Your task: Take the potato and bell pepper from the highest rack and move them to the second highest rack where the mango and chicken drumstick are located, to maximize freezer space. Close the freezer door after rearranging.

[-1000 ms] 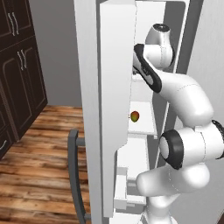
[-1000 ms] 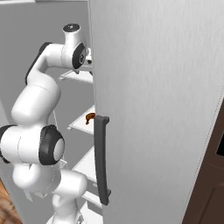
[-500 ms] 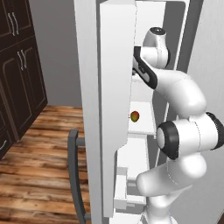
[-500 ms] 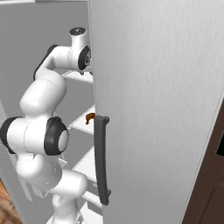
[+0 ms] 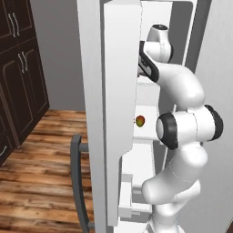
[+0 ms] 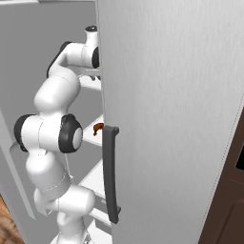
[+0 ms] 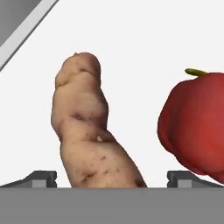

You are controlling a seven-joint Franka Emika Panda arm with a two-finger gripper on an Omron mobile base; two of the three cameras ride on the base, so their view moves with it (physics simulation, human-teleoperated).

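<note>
Seen from the hand, a knobbly tan potato (image 7: 89,131) stands in the middle of the highest rack (image 7: 140,52), its near end running down between the two dark finger tips of the gripper (image 7: 112,177), which stand wide apart and hold nothing. Just to the right of it, not touching, sits the glossy red bell pepper (image 7: 197,127), cut off by the picture's edge so its full shape is hard to judge. The risk as I see it: the right finger tip sits close under the pepper, so closing on the potato could nudge the pepper along the rack or pinch both at once; the potato is also lumpy and tapered, so a grip near its end could let it twist or slip out. From the left side, the open freezer door (image 5: 119,113) hides most of the freezer (image 5: 182,27) interior; the mango (image 5: 140,120) peeps past the door's edge on the second highest rack. From the right side, the open white door (image 6: 176,119) with a dark handle (image 6: 111,176) blocks part of the shelves, and only the end of the brown chicken drumstick (image 6: 97,127) shows beside it. The hand itself is buried behind the doors in both side views.
</note>
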